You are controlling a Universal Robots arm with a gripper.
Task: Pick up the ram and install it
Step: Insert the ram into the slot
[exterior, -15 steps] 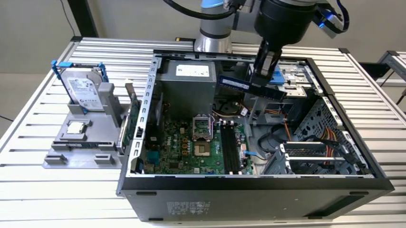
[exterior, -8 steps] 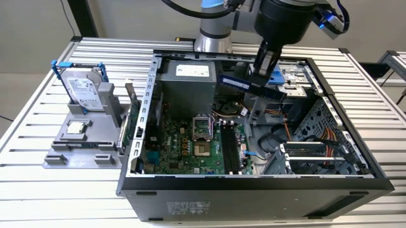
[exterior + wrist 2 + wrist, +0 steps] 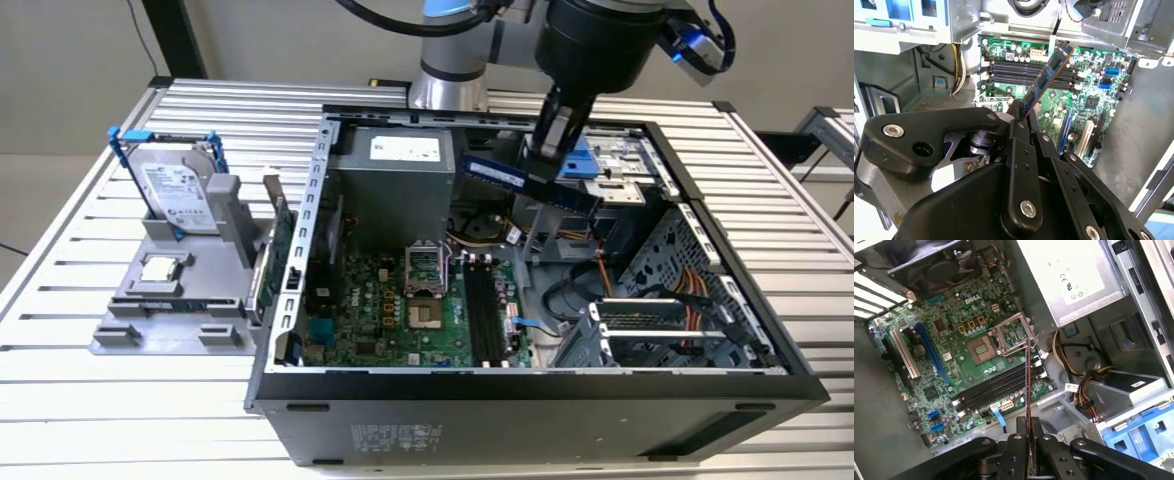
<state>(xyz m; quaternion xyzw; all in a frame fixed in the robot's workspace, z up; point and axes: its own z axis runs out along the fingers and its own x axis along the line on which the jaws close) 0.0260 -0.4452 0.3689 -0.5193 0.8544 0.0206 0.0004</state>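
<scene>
Black matte gripper (image 3: 1021, 120) clamped on slim flat ram (image 3: 1048, 75), tilted above green motherboard (image 3: 1089, 95), long dark slots.

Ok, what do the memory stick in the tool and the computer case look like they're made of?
Memory stick: looks like blue-green circuit board, slightly glossy, carrying matte black chips, probably plastic-cased. It is clamped in the tool. Computer case: looks like bare sheet metal, dull grey, with folded edges and punched holes. Its outer panel is dark, either painted or plastic; hard to tell.
</scene>
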